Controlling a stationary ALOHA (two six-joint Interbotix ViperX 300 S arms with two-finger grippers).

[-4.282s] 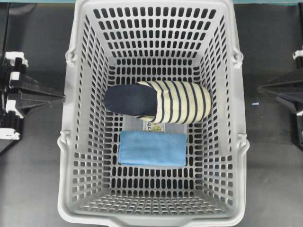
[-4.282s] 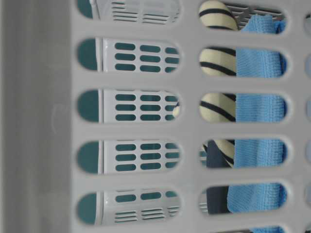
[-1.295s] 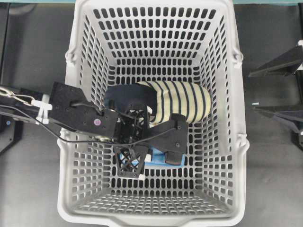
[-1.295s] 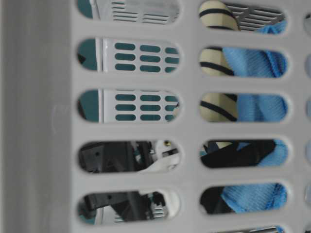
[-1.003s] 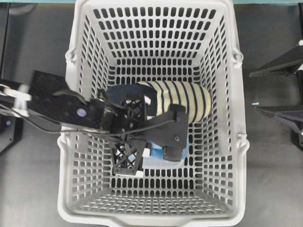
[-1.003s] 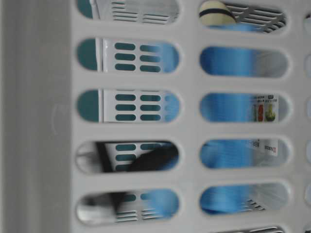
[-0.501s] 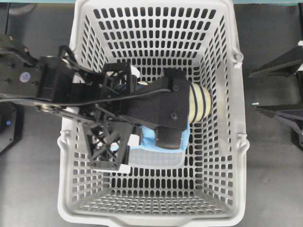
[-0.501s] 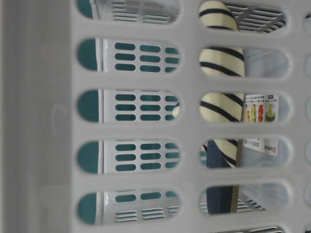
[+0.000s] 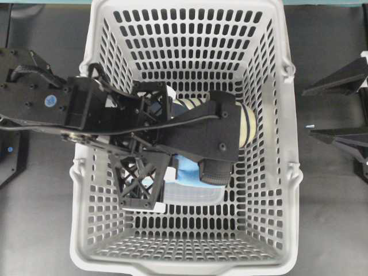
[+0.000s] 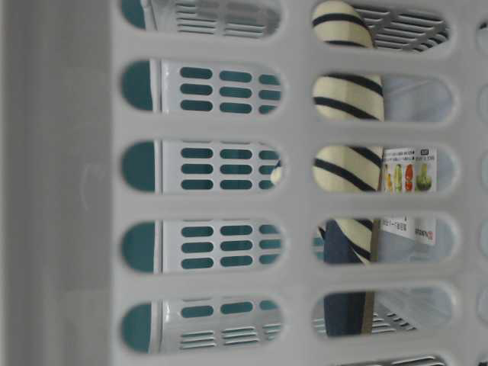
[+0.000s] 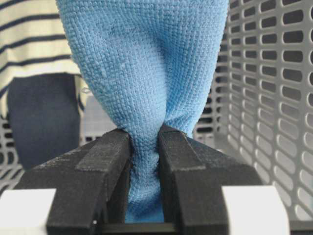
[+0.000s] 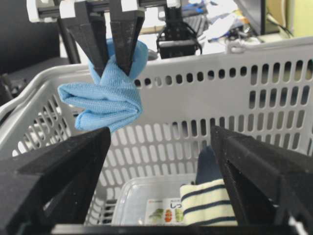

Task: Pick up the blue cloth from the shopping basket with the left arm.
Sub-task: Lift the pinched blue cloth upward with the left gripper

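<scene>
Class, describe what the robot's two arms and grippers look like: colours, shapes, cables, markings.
Both are black. The left arm has a bulky wrist, a thin black cable and a round blue sticker; the left gripper has lattice-framed fingers with white parts. The right gripper shows thick black fingers.

Black left arm (image 9: 86, 109), lattice fingers (image 9: 138, 184)

Left hand (image 12: 111, 61) clamped, pointing down; right hand (image 12: 161, 181) spread.

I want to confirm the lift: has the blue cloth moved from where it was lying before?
Yes. The blue cloth has gone up off the clear plastic container in the shopping basket, and hangs near the rim from the left gripper.
</scene>
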